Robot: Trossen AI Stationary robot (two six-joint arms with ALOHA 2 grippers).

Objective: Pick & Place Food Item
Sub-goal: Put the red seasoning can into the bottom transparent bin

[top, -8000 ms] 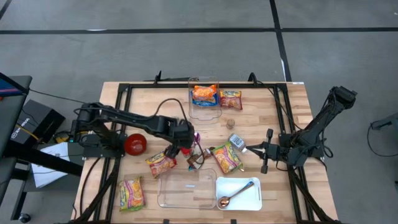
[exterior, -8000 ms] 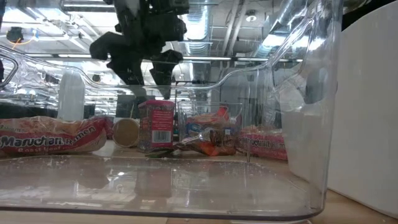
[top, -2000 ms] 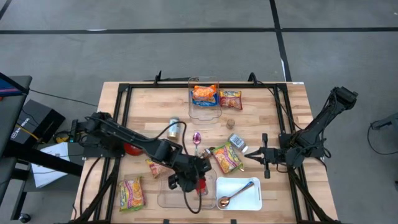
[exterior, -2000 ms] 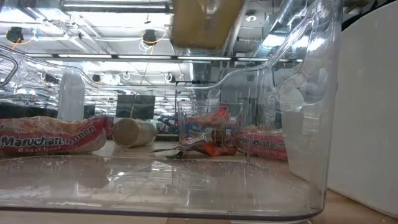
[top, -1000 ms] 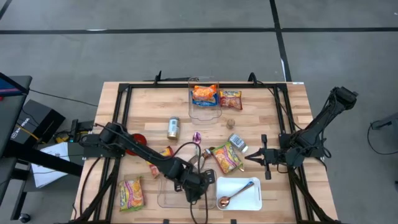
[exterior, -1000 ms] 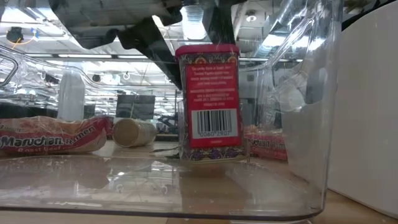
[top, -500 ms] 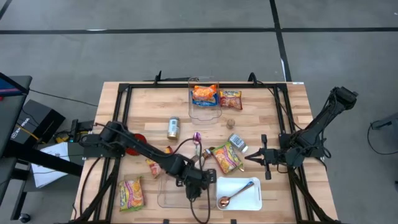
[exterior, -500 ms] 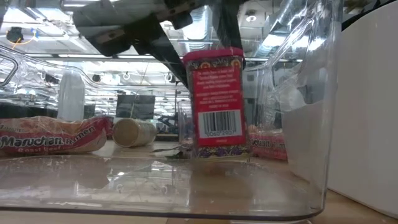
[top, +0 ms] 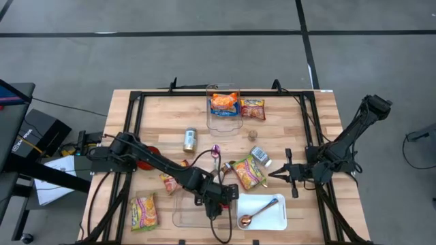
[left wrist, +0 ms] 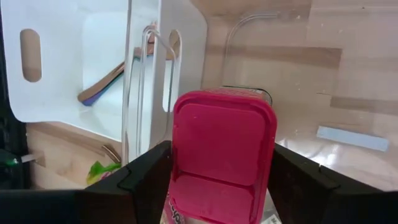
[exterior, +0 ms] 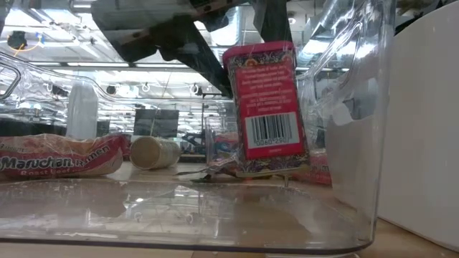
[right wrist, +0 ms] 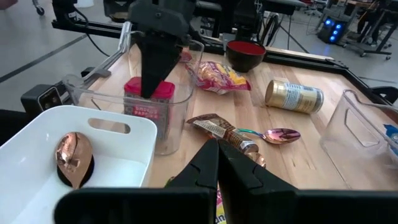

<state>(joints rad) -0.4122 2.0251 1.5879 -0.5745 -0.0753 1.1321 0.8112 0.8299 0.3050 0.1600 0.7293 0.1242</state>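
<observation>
Your left gripper brackets the red tin, fingers closed on its sides, holding it. Tin is inside the clear bin, long axis near upright, leaning slightly (barcode readable, print not). Ramen pack reads "Maruchan". Right gripper is pressed together, well apart.

A red barcoded tin with a pink lid is held slightly tilted by the left gripper above the floor of the clear plastic bin, near its right wall.
</observation>
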